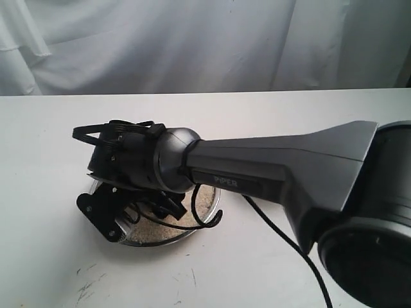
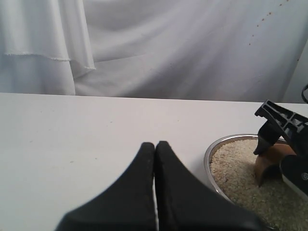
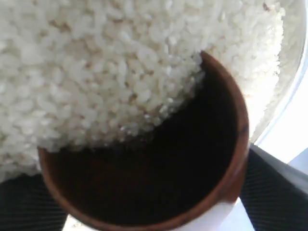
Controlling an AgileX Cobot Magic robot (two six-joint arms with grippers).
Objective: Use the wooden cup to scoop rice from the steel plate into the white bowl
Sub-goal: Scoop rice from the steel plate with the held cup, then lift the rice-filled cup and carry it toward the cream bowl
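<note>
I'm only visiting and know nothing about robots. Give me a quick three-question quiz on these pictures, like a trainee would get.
1. True or false: the left gripper is holding the wooden cup.
2. Pick one. What lies at the cup's mouth? A) rice B) water C) beans
3. Short answer: what dish holds the rice?

Key:
1. False; it is shut on nothing.
2. A
3. The steel plate.

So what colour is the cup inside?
The wooden cup is nearly black inside; right wrist view shows it best.
</note>
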